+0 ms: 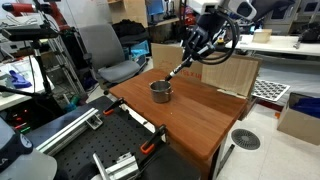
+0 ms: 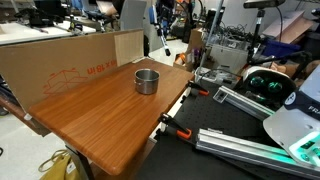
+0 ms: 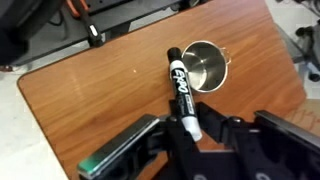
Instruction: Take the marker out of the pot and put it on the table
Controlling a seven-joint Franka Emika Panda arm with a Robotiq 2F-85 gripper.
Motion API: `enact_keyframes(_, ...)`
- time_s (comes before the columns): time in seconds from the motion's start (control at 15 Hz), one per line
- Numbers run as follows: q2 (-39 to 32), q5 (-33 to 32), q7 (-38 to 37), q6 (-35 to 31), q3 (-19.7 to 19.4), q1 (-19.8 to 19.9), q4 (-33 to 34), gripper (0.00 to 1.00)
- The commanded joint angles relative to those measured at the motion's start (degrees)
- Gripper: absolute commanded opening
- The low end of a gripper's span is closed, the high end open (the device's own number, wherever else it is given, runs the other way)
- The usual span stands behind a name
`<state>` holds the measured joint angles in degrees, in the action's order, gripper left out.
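Note:
My gripper (image 3: pixel 190 130) is shut on the marker (image 3: pixel 180 85), a black pen with a white label and a pale end between the fingers. The marker hangs in the air, out of the pot, its black tip next to the pot's rim in the wrist view. The small shiny steel pot (image 3: pixel 203 65) stands on the reddish-brown wooden table (image 3: pixel 90 100). In an exterior view the gripper (image 1: pixel 200 45) is above and behind the pot (image 1: pixel 160 92), with the marker (image 1: pixel 178 70) slanting down toward it. In another, the gripper (image 2: pixel 160 25) is beyond the pot (image 2: pixel 147 80).
A cardboard panel (image 2: pixel 70 60) stands along the table's far edge and also shows in an exterior view (image 1: pixel 235 72). A grey office chair (image 1: pixel 105 50) stands near one corner. A black slotted bench (image 2: pixel 230 140) with orange clamps adjoins the table (image 1: pixel 205 115).

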<state>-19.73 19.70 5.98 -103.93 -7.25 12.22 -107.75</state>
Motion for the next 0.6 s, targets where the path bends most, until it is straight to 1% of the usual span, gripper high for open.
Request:
enact_keyframes(0.0, -7.33, 2.18, 0.21, 7.17, 0.33, 2.06, 8.46, 0.06)
enact_keyframes(0.33, -15.29, 1.98, -1.40, 8.91, 0.80, 3.05, 15.22, 0.06)
enact_keyframes(0.53, -18.77, 1.97, -2.62, 9.93, 0.91, 3.39, 18.56, 0.06)
